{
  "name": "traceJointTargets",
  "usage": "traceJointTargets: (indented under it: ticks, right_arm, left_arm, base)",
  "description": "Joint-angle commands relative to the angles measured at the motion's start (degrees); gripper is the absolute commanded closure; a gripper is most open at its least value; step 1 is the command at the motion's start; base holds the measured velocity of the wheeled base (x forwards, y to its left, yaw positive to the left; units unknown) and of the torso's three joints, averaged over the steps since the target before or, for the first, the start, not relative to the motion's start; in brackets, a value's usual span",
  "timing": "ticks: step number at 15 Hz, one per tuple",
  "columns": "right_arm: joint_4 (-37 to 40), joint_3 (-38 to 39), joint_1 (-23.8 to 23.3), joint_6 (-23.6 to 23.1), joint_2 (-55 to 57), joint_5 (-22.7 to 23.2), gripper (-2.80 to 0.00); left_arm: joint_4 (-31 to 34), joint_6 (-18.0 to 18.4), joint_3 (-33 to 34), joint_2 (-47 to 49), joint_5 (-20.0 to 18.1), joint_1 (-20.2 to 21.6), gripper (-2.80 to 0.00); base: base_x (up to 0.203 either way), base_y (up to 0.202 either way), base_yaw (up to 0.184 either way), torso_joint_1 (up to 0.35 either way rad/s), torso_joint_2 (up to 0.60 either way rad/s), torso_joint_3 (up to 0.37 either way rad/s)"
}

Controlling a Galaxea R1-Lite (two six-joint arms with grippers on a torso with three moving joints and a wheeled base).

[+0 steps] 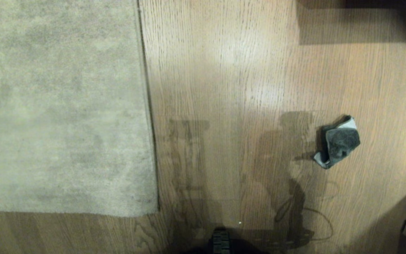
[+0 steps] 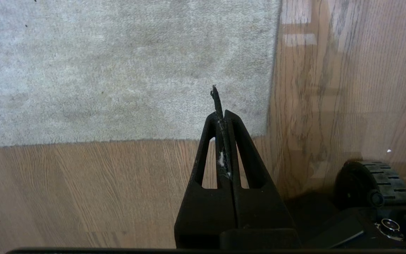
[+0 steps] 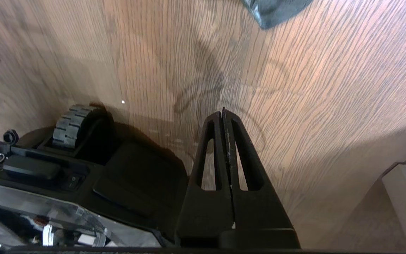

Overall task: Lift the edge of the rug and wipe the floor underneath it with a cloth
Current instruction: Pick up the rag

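Note:
The pale grey-beige rug (image 1: 58, 106) lies flat on the left, its edge (image 1: 148, 106) running away from me and its near corner (image 1: 155, 210) close to my base. The cloth (image 1: 338, 141), a crumpled dark grey-green rag, sits on the wood floor (image 1: 231, 88) to the right. Neither arm shows in the head view. My left gripper (image 2: 222, 114) is shut and empty, hanging above the rug corner (image 2: 264, 134). My right gripper (image 3: 223, 113) is shut and empty over bare floor (image 3: 312, 88), with the cloth (image 3: 277, 10) some way ahead of it.
My base wheel (image 1: 220, 240) shows at the near edge of the head view, also in both wrist views. A dark furniture shadow (image 1: 361, 21) lies at the far right. A pale furniture piece (image 3: 405, 204) stands to my right.

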Motion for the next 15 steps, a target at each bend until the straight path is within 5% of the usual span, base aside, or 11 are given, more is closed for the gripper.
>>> traceJointTargets:
  ticks: [1,8,9,15]
  right_arm:
    - [0.11,1.34,-0.01,-0.07,1.39,0.08,0.00]
    - [0.00,2.31,-0.06,2.25,4.15,0.08,0.00]
    - [0.00,2.16,-0.06,4.01,4.54,0.08,-2.80]
    - [-2.12,4.66,-0.05,5.20,5.61,0.59,-2.80]
  left_arm:
    - [-0.04,0.02,0.00,0.00,0.00,0.00,0.00]
    - [-0.04,0.02,0.00,0.00,0.00,0.00,0.00]
    - [-0.01,0.02,0.00,0.00,0.00,0.00,0.00]
    - [-0.04,0.02,0.00,0.00,0.00,0.00,0.00]
  base:
    - [0.000,0.000,0.000,0.000,0.00,0.000]
    - [0.000,0.000,0.000,0.000,0.00,0.000]
    - [0.000,0.000,0.000,0.000,0.00,0.000]
    - [0.000,0.000,0.000,0.000,0.00,0.000]
